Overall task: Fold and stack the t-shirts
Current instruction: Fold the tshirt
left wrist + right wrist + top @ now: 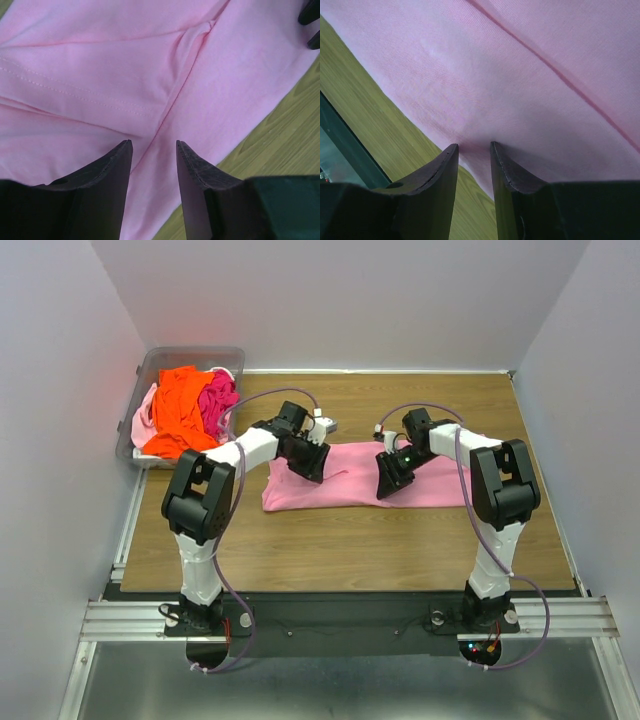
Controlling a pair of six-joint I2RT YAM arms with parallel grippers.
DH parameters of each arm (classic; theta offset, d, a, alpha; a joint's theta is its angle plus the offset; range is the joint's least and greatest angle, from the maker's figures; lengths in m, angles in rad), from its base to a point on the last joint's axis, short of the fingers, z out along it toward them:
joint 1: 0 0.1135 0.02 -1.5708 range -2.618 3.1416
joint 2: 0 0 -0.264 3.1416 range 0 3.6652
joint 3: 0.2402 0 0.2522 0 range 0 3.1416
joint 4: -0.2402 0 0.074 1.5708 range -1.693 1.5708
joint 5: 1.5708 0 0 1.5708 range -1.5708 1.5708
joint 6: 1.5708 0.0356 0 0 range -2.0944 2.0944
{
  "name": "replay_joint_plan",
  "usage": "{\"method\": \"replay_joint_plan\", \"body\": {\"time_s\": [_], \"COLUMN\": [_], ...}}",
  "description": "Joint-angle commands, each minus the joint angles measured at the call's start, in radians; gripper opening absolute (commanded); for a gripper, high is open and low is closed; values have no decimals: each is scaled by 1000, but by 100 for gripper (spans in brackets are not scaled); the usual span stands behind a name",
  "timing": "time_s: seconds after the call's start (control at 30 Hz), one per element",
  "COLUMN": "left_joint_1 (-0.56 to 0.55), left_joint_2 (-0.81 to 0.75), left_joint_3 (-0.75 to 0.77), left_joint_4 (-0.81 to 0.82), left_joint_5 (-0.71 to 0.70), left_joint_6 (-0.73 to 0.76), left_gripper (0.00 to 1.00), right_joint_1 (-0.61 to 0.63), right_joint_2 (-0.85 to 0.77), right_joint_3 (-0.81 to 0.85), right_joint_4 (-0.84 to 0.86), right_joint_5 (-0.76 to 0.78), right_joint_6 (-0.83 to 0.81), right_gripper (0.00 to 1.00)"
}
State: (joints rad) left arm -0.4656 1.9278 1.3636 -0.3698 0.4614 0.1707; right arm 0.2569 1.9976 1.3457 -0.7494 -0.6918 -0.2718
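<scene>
A light pink t-shirt (pixel 345 490) lies on the wooden table as a long folded strip. My left gripper (pixel 312 468) is over its left part, open, with its tips just above the cloth (pixel 100 65) near a seam and sleeve fold; midway between the tips is (pixel 152 142). My right gripper (pixel 387 483) is on the strip's right half, open, with its tips (pixel 474 145) touching the cloth (pixel 520 75) close to its near edge. Orange (pixel 185 410), hot pink (pixel 215 400) and pale pink (pixel 145 422) shirts are heaped in the bin.
A clear plastic bin (pixel 190 356) stands at the table's back left corner. White walls close in the table on three sides. Bare wood (pixel 350 540) shows in front of the shirt. The right gripper's fingers (pixel 310 15) show in the left wrist view.
</scene>
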Motion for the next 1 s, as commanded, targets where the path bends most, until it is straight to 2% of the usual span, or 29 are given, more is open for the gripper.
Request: {"method": "replay_joint_plan", "body": {"time_s": [0.0,0.1,0.23,0.3,0.33,0.4,0.43,0.5,0.63,0.77,0.83,0.9,0.93,0.97], "left_joint_1": [-8,-10,-8,-10,-10,-10,-10,-10,-10,-8,-7,1,10,18], "left_joint_2": [25,43,74,79,77,70,66,51,39,98,164,226,246,278], "left_joint_3": [31,58,88,91,94,95,94,106,166,300,403,488,515,569], "left_joint_4": [26,35,31,34,35,38,39,35,20,3,-14,-18,-26,-35], "left_joint_5": [5,5,6,5,9,11,13,14,13,2,8,5,11,19], "left_joint_6": [-25,-30,-43,-48,-50,-54,-54,-56,-51,-37,-22,-8,-4,3], "left_gripper": [49,43,43,38,28,17,7,0,0,0,12,31,44,48], "right_joint_1": [12,13,13,13,13,13,13,13,13,13,12,13,13,12], "right_joint_2": [-16,-14,-13,-13,-11,-11,-11,-11,-10,-11,-16,-22,-31,-37], "right_joint_3": [24,20,21,21,20,18,17,15,13,13,18,23,33,38], "right_joint_4": [35,35,35,35,35,35,35,35,35,35,35,35,33,33], "right_joint_5": [35,40,41,41,43,41,43,41,44,46,43,44,41,43], "right_joint_6": [-4,-7,-7,-9,-10,-10,-13,-15,-15,-15,-14,-9,-7,-7], "right_gripper": [38,38,38,38,38,38,38,38,38,38,40,45,46,49]}}
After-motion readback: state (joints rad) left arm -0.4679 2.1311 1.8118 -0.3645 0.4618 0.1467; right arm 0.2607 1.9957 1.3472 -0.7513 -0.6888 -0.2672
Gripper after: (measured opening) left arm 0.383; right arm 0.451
